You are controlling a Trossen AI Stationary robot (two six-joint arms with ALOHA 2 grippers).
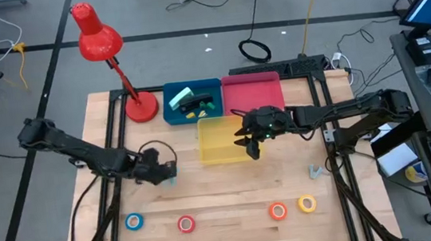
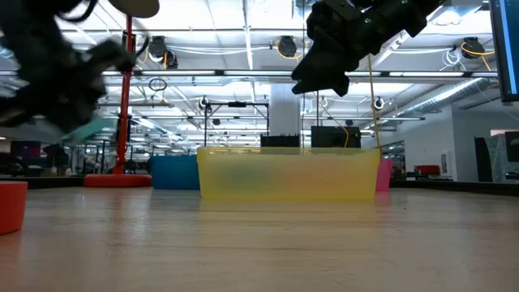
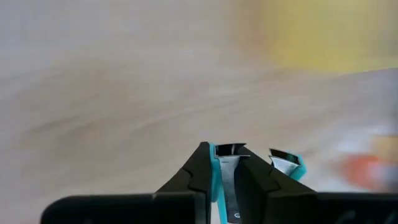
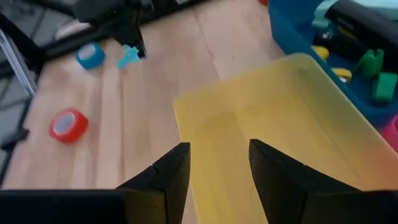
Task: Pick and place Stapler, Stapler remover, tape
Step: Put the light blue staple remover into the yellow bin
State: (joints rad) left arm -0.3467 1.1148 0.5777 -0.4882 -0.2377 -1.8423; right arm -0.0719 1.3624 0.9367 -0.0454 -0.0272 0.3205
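My left gripper is above the table's left middle, shut on a teal staple remover that also shows in the right wrist view. My right gripper hangs open and empty over the yellow bin. Blue, red, orange and yellow tape rolls lie flat in a row near the table's near edge. A second, pale staple remover lies on the table at the right. A dark stapler lies in the blue bin. My left gripper pinches the teal staple remover between its two fingers. Its metal claws and teal edges stick out past the fingertips. In the low view the remover hangs clear of the table.
A pink bin stands beside the blue bin at the far side, with the yellow bin in front of them. A red desk lamp stands on its base at the far left. Bare wood lies between the bins and the tape row.
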